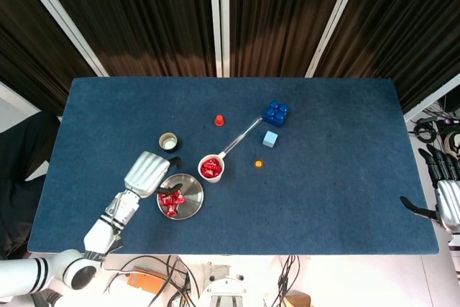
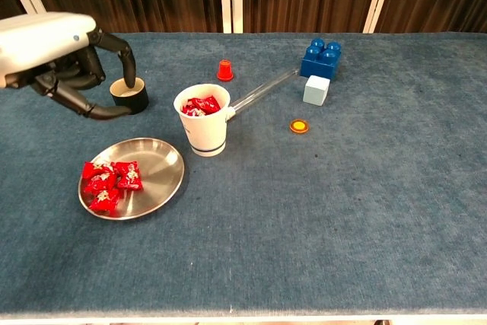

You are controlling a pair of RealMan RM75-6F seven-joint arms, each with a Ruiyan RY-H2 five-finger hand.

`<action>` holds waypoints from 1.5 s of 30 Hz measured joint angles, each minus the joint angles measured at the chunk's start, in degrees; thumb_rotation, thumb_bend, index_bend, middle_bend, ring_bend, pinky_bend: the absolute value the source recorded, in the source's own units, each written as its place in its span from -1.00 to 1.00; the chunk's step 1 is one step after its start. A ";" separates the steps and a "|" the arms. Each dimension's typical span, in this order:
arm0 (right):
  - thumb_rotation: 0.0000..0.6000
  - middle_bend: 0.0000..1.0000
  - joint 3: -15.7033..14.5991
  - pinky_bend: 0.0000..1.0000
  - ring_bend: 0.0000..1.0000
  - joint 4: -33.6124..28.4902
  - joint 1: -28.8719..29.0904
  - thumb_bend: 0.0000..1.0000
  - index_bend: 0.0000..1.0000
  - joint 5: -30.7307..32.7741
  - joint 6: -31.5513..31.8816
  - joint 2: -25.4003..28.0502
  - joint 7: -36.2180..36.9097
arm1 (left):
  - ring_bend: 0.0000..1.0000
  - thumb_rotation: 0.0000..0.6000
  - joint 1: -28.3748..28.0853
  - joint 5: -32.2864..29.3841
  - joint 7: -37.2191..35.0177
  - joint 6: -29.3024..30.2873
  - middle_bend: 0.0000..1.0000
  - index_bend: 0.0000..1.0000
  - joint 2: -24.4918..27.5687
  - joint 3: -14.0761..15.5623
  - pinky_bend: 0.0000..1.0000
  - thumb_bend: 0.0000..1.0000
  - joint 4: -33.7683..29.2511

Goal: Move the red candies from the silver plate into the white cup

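Note:
The white cup (image 2: pixel 203 122) (image 1: pixel 211 168) stands mid-table with red candies (image 2: pixel 201 105) inside. Left of it and nearer me lies the silver plate (image 2: pixel 157 179) (image 1: pixel 189 200), holding a few red candies (image 2: pixel 106 184) (image 1: pixel 169 199) on its left side. My left hand (image 2: pixel 70 66) (image 1: pixel 146 175) hovers above and left of the plate, empty, fingers spread and curved downward. My right hand (image 1: pixel 446 198) hangs off the table's right edge in the head view, fingers apart, holding nothing.
A small black cup (image 2: pixel 128 96) sits behind the left hand. A red cone (image 2: pixel 224 70), a clear tube (image 2: pixel 262 90), a blue brick (image 2: pixel 320 58), a pale cube (image 2: pixel 316 90) and an orange disc (image 2: pixel 299 125) lie right of the white cup.

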 measured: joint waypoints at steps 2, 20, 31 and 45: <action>1.00 -0.93 -0.03 -0.98 -1.00 -0.06 0.05 -0.34 -1.00 -0.18 0.02 -0.01 -0.07 | 0.80 0.66 0.53 0.12 1.33 -0.38 0.86 -0.10 -0.63 1.08 0.71 -0.66 0.77; 1.00 -0.93 -0.30 -0.98 -1.00 -0.28 -0.35 -0.34 -1.00 -0.07 0.48 0.23 -0.09 | 0.80 0.66 1.67 -7.40 14.60 -4.65 0.86 -0.15 -9.64 1.44 0.71 -0.72 6.16; 1.00 -0.93 -0.28 -0.98 -1.00 -0.46 -0.30 -0.34 -1.00 0.01 0.41 0.32 -0.34 | 0.80 0.65 1.72 -8.38 15.57 -5.68 0.86 -0.15 -9.98 1.16 0.71 -0.69 6.48; 1.00 -0.93 -0.24 -0.98 -1.00 -0.66 -0.13 -0.34 -1.00 0.26 0.05 0.33 -0.68 | 0.80 0.64 1.16 -8.62 12.84 -8.46 0.86 0.18 -9.57 0.70 0.71 -0.16 7.82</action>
